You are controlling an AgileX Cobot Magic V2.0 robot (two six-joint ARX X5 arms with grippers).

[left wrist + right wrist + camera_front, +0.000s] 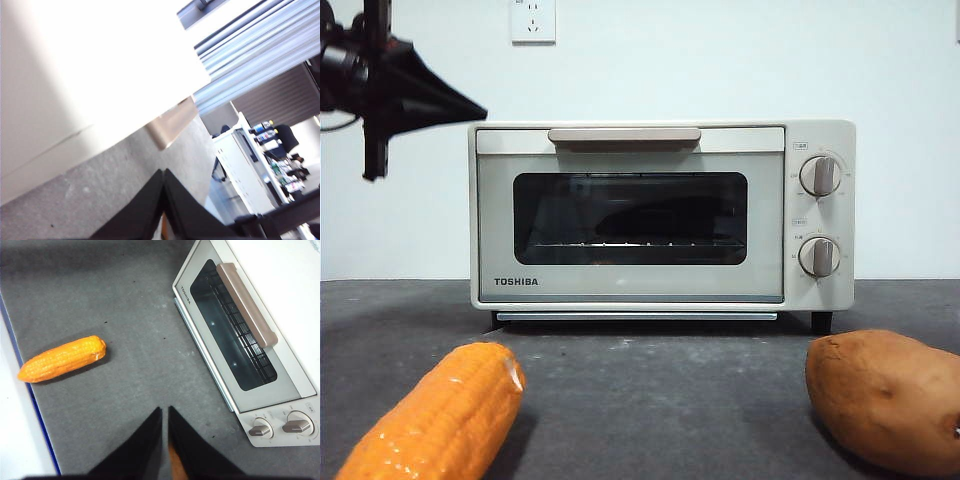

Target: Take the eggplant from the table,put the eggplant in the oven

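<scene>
The oven (660,215) stands at the table's (650,390) back edge, door shut, a dark long shape behind the glass, likely the eggplant (665,215). Both grippers, left (164,176) and right (165,412), hang empty, jaws together; only retreat seems left.

The oven (630,285) was cream-white with a dark glass window, a beige handle (624,135); the corn (435,420) bright orange, the sweet potato (885,398) reddish-brown, the worktop (660,400) speckled dark grey.

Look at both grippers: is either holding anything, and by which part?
Nothing is held. The left gripper and right gripper have their fingers shut on nothing.
</scene>
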